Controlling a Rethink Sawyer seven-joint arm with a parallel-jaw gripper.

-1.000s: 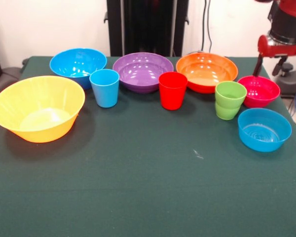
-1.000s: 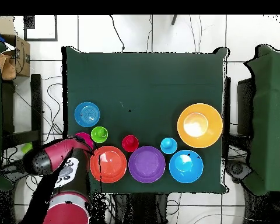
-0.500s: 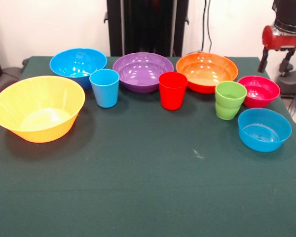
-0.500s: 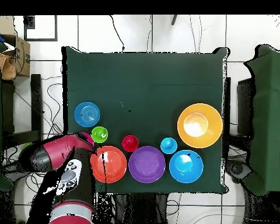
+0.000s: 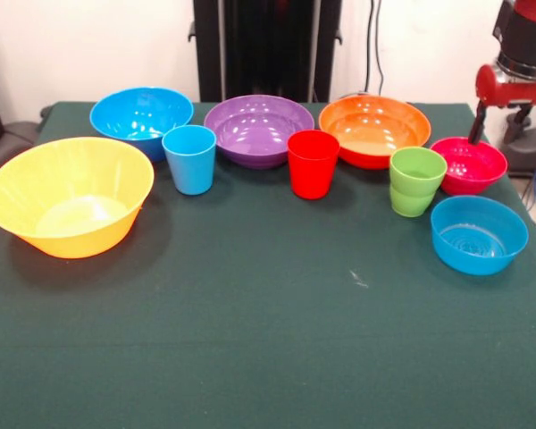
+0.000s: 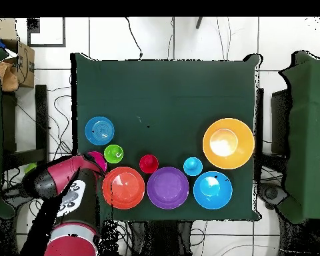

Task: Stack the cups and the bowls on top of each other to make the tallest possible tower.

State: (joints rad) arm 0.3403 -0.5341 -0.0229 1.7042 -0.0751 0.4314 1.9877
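All the ware stands apart on the green table, nothing stacked. Along the back are the large blue bowl [image 5: 141, 118], purple bowl [image 5: 258, 130] and red-orange bowl [image 5: 374, 130]. The big yellow-orange bowl [image 5: 69, 195] sits at the left. Light blue cup [image 5: 189, 159], red cup [image 5: 313, 164] and green cup [image 5: 417, 181] stand in front of the bowls. At the right are the small magenta bowl [image 5: 467, 164] and small blue bowl [image 5: 478, 234]. My gripper [image 5: 498, 123] hangs open and empty just behind the magenta bowl [image 6: 98, 159], its left fingertip [image 5: 476, 130] near the bowl's back rim.
The table's right edge [image 5: 527, 192] runs close beside the magenta bowl. In the overhead view my red arm [image 6: 63, 185] covers the table corner beside the red-orange bowl [image 6: 123, 187]. A cardboard box [image 6: 16, 63] sits off the table.
The gripper shifted a little to the right and rose, then came slightly down behind the magenta bowl. No cup or bowl has moved.
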